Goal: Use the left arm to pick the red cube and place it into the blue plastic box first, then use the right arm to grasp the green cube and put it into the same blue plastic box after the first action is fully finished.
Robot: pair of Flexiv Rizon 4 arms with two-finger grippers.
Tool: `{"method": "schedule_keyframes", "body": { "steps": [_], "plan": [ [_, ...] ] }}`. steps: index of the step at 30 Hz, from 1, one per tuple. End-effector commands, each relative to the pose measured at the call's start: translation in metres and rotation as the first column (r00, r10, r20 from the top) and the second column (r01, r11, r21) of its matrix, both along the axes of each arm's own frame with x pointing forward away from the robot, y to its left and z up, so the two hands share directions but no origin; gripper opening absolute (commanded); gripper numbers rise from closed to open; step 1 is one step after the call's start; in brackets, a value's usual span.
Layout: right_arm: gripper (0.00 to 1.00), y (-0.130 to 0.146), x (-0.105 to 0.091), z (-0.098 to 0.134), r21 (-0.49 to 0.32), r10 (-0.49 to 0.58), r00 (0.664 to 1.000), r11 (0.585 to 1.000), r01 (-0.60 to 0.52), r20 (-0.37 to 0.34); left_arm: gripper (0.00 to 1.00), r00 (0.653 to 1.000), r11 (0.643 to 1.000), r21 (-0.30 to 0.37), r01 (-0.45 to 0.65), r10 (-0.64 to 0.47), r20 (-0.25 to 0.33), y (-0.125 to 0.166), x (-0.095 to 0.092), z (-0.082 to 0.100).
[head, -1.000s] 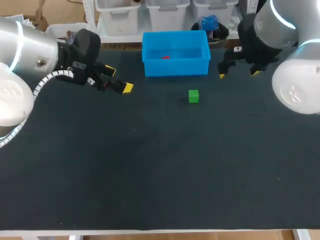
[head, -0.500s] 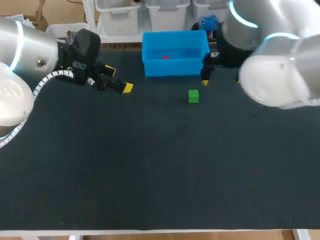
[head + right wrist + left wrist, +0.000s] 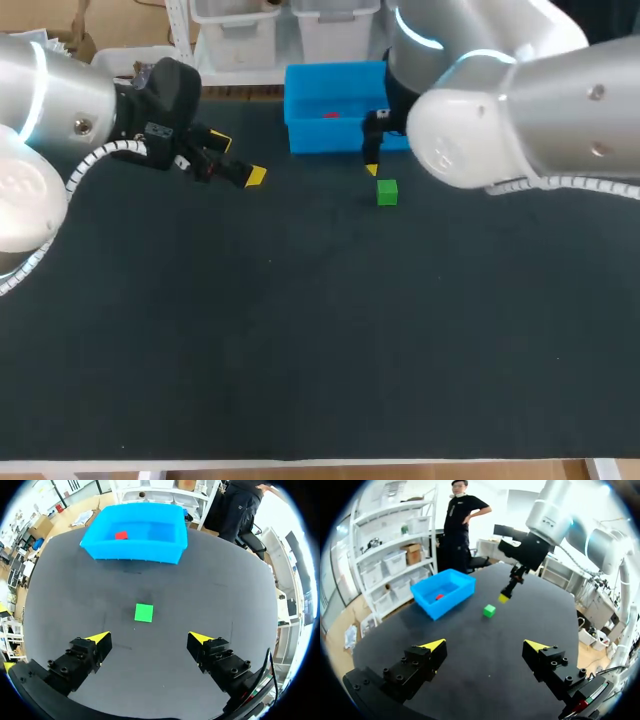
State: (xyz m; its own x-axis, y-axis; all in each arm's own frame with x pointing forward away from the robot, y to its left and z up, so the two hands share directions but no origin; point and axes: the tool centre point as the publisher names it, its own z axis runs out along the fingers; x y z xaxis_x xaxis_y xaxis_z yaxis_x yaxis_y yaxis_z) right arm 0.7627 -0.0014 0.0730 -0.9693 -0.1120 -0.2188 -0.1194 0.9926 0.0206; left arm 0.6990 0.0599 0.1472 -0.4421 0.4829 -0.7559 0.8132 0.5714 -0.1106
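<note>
The red cube point(image 3: 330, 114) lies inside the blue plastic box point(image 3: 350, 140) at the table's far edge. The green cube point(image 3: 387, 192) sits on the dark mat just in front of the box. My right arm hangs over that cube, with one yellow fingertip point(image 3: 372, 170) showing beside it. In the right wrist view the right gripper point(image 3: 150, 638) is open, with the green cube point(image 3: 144, 612) a little ahead of the gap and the box point(image 3: 135, 552) with the red cube point(image 3: 121, 535) beyond. My left gripper point(image 3: 238, 160) stands open and empty, left of the box.
In the left wrist view the left gripper point(image 3: 485, 645) faces the green cube point(image 3: 489, 611), the blue box point(image 3: 440, 607) and my right arm's yellow fingertip point(image 3: 503, 598). Dark mat stretches from the cube to the table's near edge.
My right arm has swung left from the right of the box to above the green cube, its gripper still open. The left arm and both cubes have stayed put.
</note>
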Motion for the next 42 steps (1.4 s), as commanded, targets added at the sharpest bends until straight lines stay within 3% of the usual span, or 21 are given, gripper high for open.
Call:
{"method": "schedule_keyframes", "body": {
  "steps": [1,14,32,42],
  "plan": [
    [1.00,0.005,0.010,-0.002,-0.013,-0.005,0.999,1.000,0.005,-0.049,1.00,1.000,1.000,-0.010,0.006,-0.006,0.005,0.002,0.000,-0.002],
    [1.00,0.005,0.020,-0.013,-0.017,-0.080,0.995,0.997,0.079,-0.062,1.00,1.000,1.000,-0.010,0.006,-0.006,0.005,0.002,0.000,-0.002],
    [1.00,0.009,0.032,-0.061,-0.015,-0.105,0.991,0.994,0.104,-0.087,1.00,1.000,1.000,-0.010,0.006,-0.006,0.005,0.002,0.000,-0.002],
    [1.00,0.016,0.036,-0.074,-0.015,-0.090,0.991,0.996,0.089,-0.098,1.00,1.000,1.000,-0.010,0.006,-0.006,0.005,0.002,0.000,-0.002]
  ]
}}
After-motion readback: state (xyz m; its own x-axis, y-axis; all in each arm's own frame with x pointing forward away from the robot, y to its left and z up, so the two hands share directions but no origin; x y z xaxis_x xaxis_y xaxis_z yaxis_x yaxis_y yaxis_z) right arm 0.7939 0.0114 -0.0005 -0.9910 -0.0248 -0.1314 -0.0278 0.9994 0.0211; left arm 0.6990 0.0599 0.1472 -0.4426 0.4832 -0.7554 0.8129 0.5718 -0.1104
